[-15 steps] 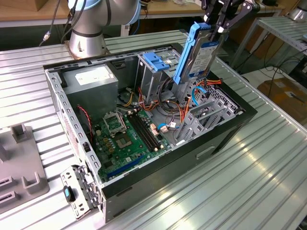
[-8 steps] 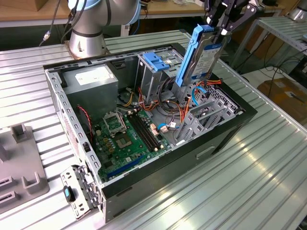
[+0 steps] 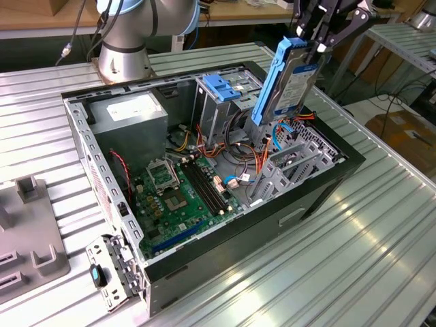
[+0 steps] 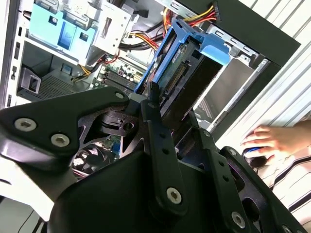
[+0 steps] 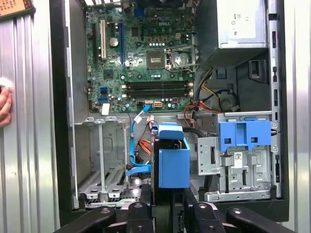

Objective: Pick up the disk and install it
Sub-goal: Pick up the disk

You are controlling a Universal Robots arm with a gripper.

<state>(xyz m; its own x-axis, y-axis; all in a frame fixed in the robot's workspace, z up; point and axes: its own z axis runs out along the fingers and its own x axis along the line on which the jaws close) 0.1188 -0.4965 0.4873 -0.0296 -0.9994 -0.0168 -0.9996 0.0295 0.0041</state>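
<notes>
Disk [image 3: 285,82]: silver-grey drive in a bright blue carrier rail. Held on end and tilted over the open computer case [image 3: 327,184], toward the exterior view's right. Lower end just above the low grey drive bay [image 3: 293,170]; contact with the bay not discernible.

Gripper [image 3: 319,42]: black, clamped on the disk's upper end, with 1 finger against each flat face.

Blue bracket [image 3: 221,85]: fixed atop the tall grey cage, just beside the disk toward the exterior view's left.

Cables [image 3: 262,160]: orange, red and thin blue, bunched beneath the disk between the 2 cages.

Motherboard [image 3: 180,191]: green, flat on the case floor, with 4 memory slots side by side.

Power supply [image 3: 129,112]: grey box in the far corner of the case, near the robot base [image 3: 126,41].

Tabletop [image 3: 354,259]: ribbed metal, carrying the case.

Person's hand [image 4: 272,138]: in the second wrist view, low at the tabletop just outside the case wall.

Grey fixture [image 3: 27,225]: at the exterior view's left edge, well apart from the case.
</notes>
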